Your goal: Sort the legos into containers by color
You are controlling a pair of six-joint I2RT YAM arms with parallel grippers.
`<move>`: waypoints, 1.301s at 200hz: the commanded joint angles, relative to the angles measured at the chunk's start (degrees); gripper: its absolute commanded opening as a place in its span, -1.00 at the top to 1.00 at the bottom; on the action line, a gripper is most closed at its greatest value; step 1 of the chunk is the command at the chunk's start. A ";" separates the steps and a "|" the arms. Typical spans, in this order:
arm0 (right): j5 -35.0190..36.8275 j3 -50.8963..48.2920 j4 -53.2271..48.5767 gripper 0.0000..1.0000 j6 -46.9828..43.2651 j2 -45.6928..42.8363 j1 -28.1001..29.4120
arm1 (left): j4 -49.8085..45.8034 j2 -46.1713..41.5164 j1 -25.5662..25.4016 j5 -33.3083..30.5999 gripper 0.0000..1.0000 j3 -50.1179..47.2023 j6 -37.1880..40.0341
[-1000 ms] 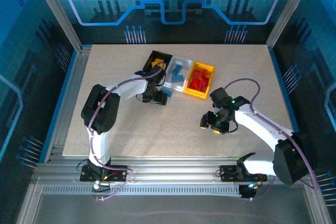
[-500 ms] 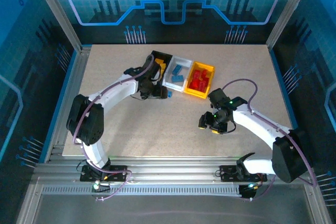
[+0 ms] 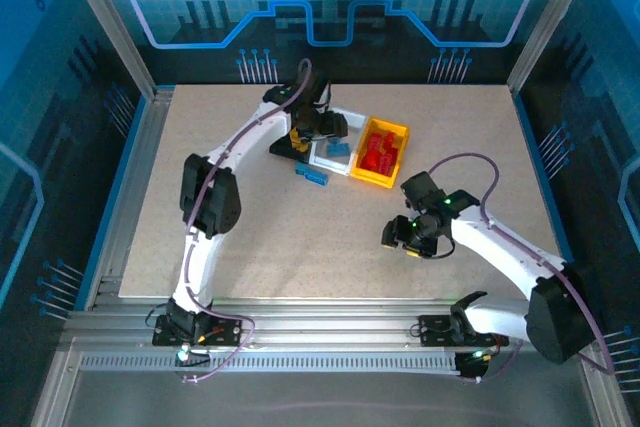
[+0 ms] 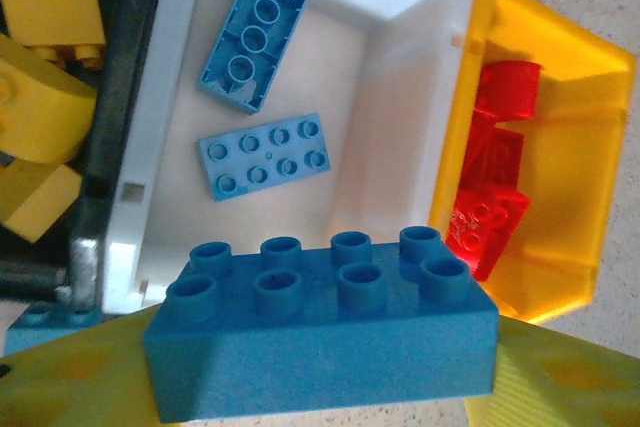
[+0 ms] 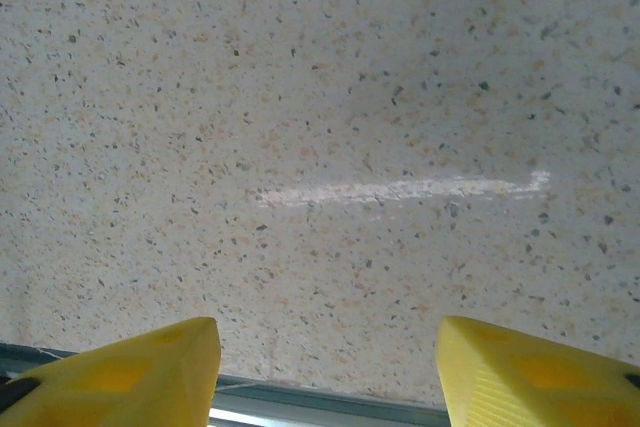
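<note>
My left gripper [image 4: 322,392] is shut on a dark blue lego [image 4: 320,342], held studs up just over the near edge of the white container [image 4: 420,97]. Two lighter blue legos [image 4: 265,155] lie inside that bin. The yellow container [image 4: 560,157] to its right holds red legos [image 4: 490,197]; the black container [image 4: 130,57] to its left holds yellow legos [image 4: 40,107]. From above, the left gripper [image 3: 322,127] reaches over the bins, and two blue legos lie on the table in front of them. My right gripper [image 3: 405,239] hangs open over bare table.
The three bins [image 3: 381,153] stand side by side at the back middle of the speckled table [image 3: 250,237]. In the right wrist view, a metal rail [image 5: 320,402] at the table's edge runs between the yellow fingertips [image 5: 150,367].
The left arm has swung from the table in front of the bins up and back over the white bin, carrying the blue lego. The right arm has barely moved.
</note>
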 commanded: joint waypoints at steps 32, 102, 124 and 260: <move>1.68 -3.02 -3.77 -0.22 3.54 -4.78 0.68 | -4.69 7.93 0.84 2.44 -0.33 10.31 -3.74; 2.04 -3.12 -3.78 -0.22 4.29 -4.92 0.78 | -4.15 8.84 1.45 4.33 -0.43 10.51 -3.78; 1.97 -3.19 -3.43 -0.22 4.28 -4.71 0.81 | -3.98 8.83 1.48 4.96 -0.46 10.63 -3.95; 0.54 -4.88 0.71 -0.22 2.98 -3.53 0.70 | -5.74 -1.03 1.42 4.33 -0.55 6.20 -3.65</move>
